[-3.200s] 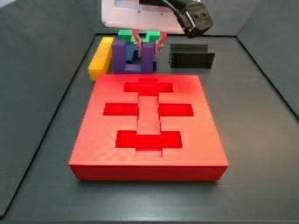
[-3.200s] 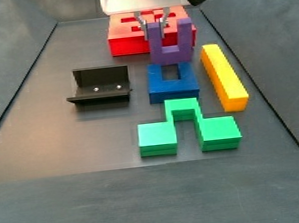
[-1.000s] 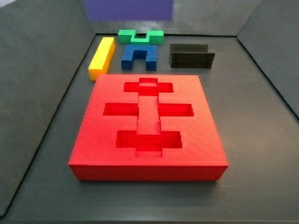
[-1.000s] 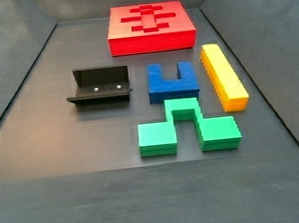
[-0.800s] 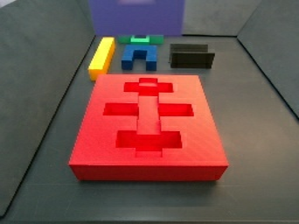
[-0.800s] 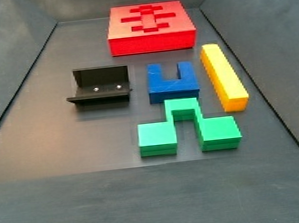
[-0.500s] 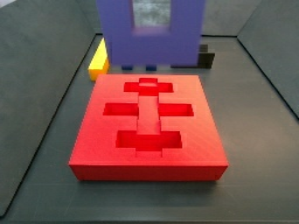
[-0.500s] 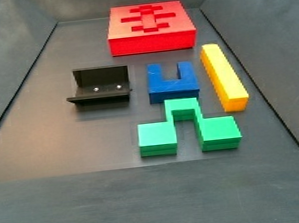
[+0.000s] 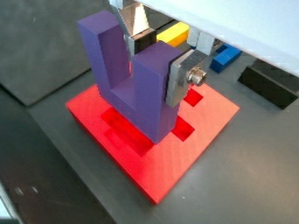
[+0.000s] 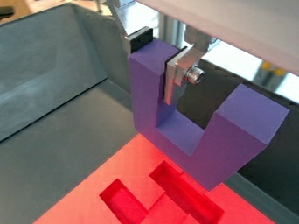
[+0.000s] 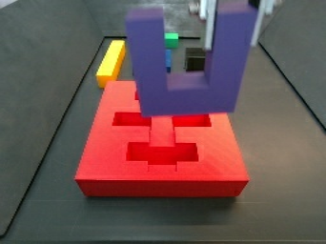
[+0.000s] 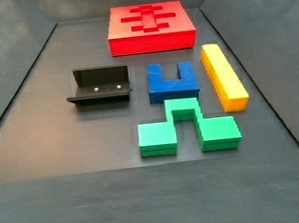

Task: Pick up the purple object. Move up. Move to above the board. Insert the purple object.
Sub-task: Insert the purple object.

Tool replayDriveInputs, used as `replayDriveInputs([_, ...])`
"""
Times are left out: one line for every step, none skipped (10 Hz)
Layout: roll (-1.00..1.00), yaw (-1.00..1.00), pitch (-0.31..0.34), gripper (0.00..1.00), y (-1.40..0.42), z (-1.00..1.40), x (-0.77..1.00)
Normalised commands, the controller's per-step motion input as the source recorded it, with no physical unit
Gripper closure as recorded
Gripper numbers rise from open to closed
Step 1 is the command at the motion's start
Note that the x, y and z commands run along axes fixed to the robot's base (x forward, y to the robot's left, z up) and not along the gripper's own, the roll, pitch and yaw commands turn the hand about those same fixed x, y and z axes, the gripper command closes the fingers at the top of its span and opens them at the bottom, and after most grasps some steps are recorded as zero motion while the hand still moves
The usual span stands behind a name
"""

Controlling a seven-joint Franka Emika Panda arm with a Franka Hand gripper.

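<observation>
The large flat red board [image 12: 152, 27] with its cross-and-bar recesses lies on the dark floor — in a side view it sits beyond the blue notched block [image 12: 172, 81]. Above it hangs the matte purple U-shaped block [image 9: 135, 83], prongs up, clear of the slab's surface. The gripper [image 10: 184, 54] clamps one prong, its silver finger [image 9: 183, 77] pressed flat against the prong's side.
</observation>
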Motion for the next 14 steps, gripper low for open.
replayDriveInputs([0.2,0.42,0.009,1.0,-0.08,-0.28,0.23])
replayDriveInputs([0.15,0.36,0.003,1.0,0.0,-0.24,0.16])
replayDriveInputs([0.09,0.26,0.003,1.0,0.0,-0.21,0.04])
replayDriveInputs([0.0,0.18,0.0,1.0,0.03,-0.19,-0.01])
replayDriveInputs([0.0,0.02,0.0,1.0,0.01,-0.18,-0.11])
replayDriveInputs([0.0,0.0,0.0,1.0,0.0,-0.22,-0.21])
replayDriveInputs([0.0,0.0,0.0,1.0,0.0,-0.19,-0.34])
replayDriveInputs([-0.06,0.0,0.0,1.0,0.0,-0.21,-0.31])
replayDriveInputs([-0.07,-0.08,0.0,1.0,0.0,-0.22,-0.19])
replayDriveInputs([-0.07,-0.11,0.0,1.0,0.0,-0.25,-0.15])
replayDriveInputs([-0.09,-0.13,0.0,1.0,0.0,-0.29,-0.1])
replayDriveInputs([-0.1,-0.18,0.0,1.0,0.0,-0.29,-0.1])
replayDriveInputs([-0.09,-0.21,0.0,1.0,0.0,-0.26,-0.08])
replayDriveInputs([-0.08,-0.18,0.0,1.0,0.0,-0.22,-0.07])
